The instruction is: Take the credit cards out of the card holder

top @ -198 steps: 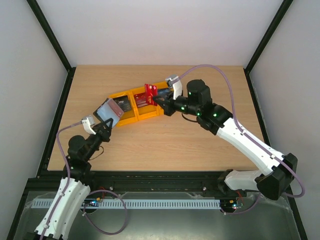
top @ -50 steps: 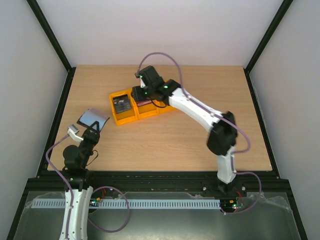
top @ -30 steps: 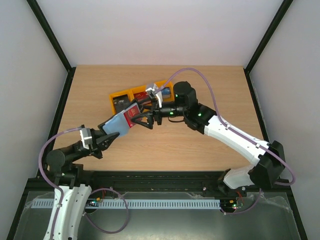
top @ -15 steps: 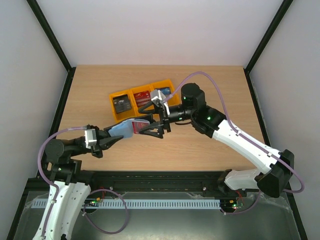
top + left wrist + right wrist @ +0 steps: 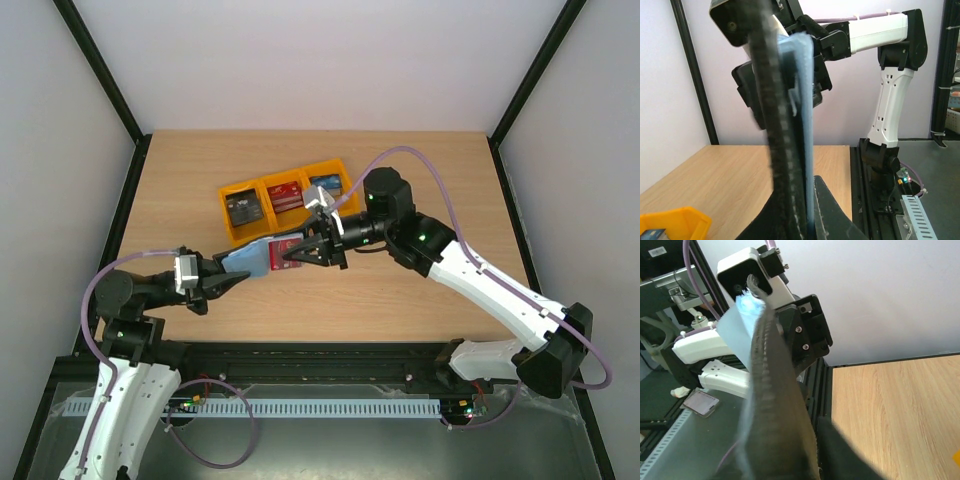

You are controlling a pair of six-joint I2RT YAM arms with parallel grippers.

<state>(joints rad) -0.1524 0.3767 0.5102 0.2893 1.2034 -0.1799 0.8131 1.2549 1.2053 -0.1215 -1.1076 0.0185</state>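
A: Where is the holder?

B: The holder [image 5: 250, 260] hangs in the air over the near part of the bench [image 5: 420, 170], between the two arms. The left jaws are clenched on the end nearest the left arm.

A: And the right jaws?

B: They sit around the holder's other end, where a red card lies in its pocket. Whether they have pinched it cannot be told. Both wrist views show only the holder edge-on and blurred.

A: What should come next?

B: Probably the right jaws should hold the holder's end firmly, while the left jaws let go to take a new grip. A skewed pull after that could jam the card or twist the holder loose.

A: Where would the card go?

B: Likely the yellow bins [image 5: 226, 210], just beyond on the bench. Binned cards [image 5: 243, 208] already lie in all three compartments.

A: And the surroundings?

B: A pale wood bench, black frame posts at the corners and plain white walls.
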